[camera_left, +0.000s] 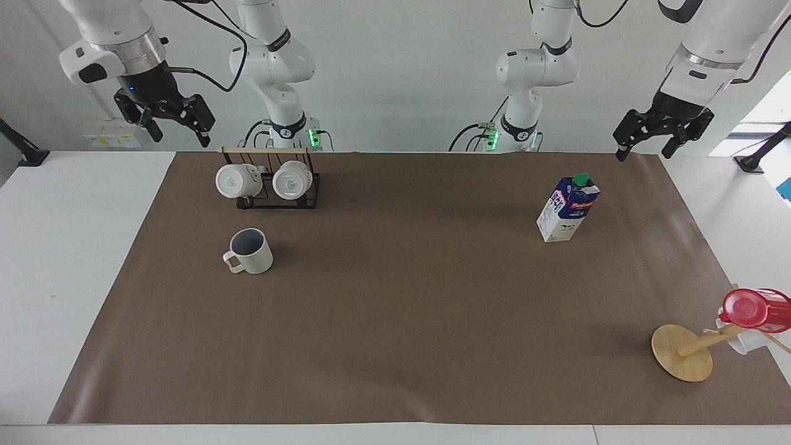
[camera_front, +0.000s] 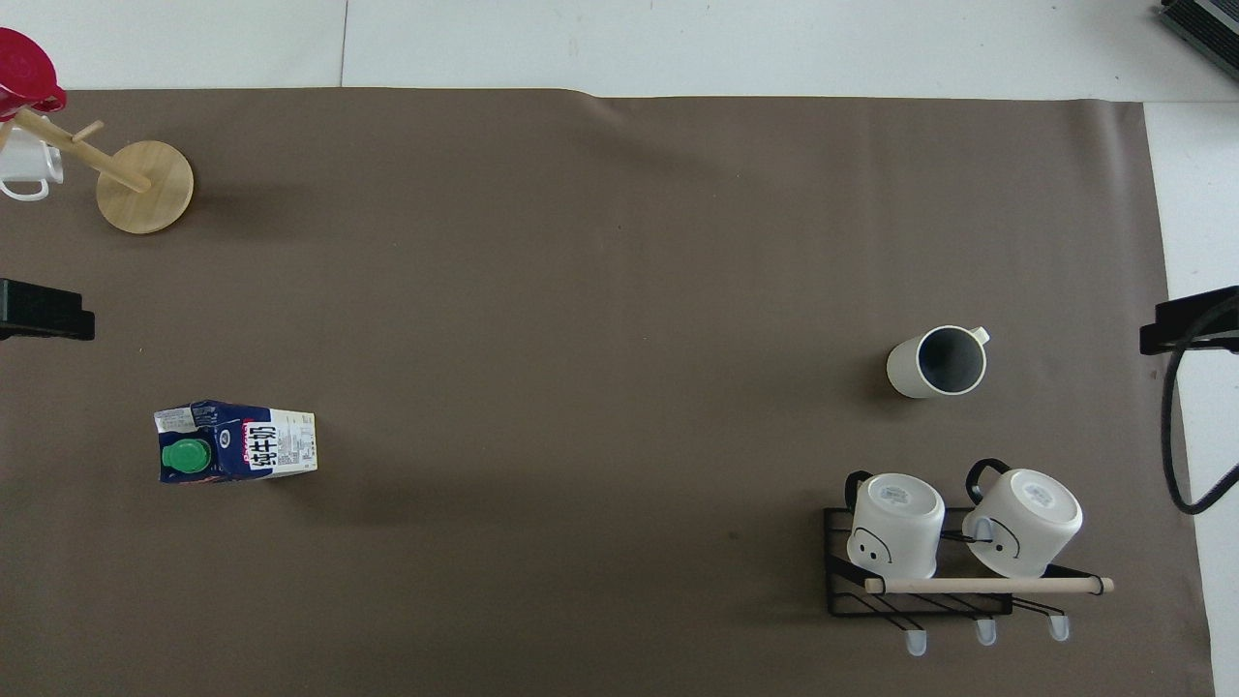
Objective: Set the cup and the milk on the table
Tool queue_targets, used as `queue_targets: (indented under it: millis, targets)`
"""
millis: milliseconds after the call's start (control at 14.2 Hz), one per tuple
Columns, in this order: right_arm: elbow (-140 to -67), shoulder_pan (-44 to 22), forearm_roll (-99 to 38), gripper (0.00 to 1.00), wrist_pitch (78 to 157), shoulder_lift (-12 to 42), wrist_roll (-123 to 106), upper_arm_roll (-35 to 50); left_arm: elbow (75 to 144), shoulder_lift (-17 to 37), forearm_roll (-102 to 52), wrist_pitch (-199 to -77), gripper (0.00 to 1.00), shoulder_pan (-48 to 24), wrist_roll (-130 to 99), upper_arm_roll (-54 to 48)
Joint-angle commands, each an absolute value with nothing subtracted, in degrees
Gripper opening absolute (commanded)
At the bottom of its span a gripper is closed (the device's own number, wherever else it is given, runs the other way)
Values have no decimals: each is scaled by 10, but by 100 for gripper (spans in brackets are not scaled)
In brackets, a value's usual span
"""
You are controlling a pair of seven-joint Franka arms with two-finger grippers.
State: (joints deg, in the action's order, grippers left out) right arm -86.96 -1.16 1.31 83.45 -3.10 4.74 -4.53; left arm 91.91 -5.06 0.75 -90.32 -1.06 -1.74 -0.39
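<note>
Right gripper (camera_left: 175,126): raised in the air over the white tabletop beside the middle of the mat's side edge, jaws spread, holding nothing.
Left gripper (camera_left: 645,141): raised over the mat's edge near its own base, fingers apart, empty.
Risk at the cup (camera_left: 250,251): if the right gripper comes down again, a spread finger could catch the rim or the side handle and tip or slide the mug; I judge that the main hazard on this side.
Risk at the rack (camera_left: 272,182): it stands beside the cup, so a low path could knock its two hanging white mugs (camera_left: 264,180).
Risk at the milk (camera_left: 568,207): the carton is tall and narrow, so a brush from the left gripper in passing could topple it.
Cup relative to right gripper: well apart, below it, upright on the brown mat (camera_left: 408,321), beside the rack, toward the table's middle.
Milk relative to left gripper: well apart, below it, upright on the mat, toward the table's middle.
Table (camera_left: 55,259): both things seem already set down.
Mug tree (camera_left: 686,352): with the red cup (camera_left: 754,308), well away from both grippers.
</note>
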Motion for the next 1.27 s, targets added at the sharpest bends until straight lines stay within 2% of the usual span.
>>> queue_targets:
  millis: [0, 1198]
  targets:
    - [-885, -11, 5, 100, 838, -45, 54, -47, 915, -54, 8, -896, 100, -12, -18, -5]
    - [-896, -10, 5, 100, 839, -47, 55, -47, 915, -54, 8, -895, 100, -5, -18, -4]
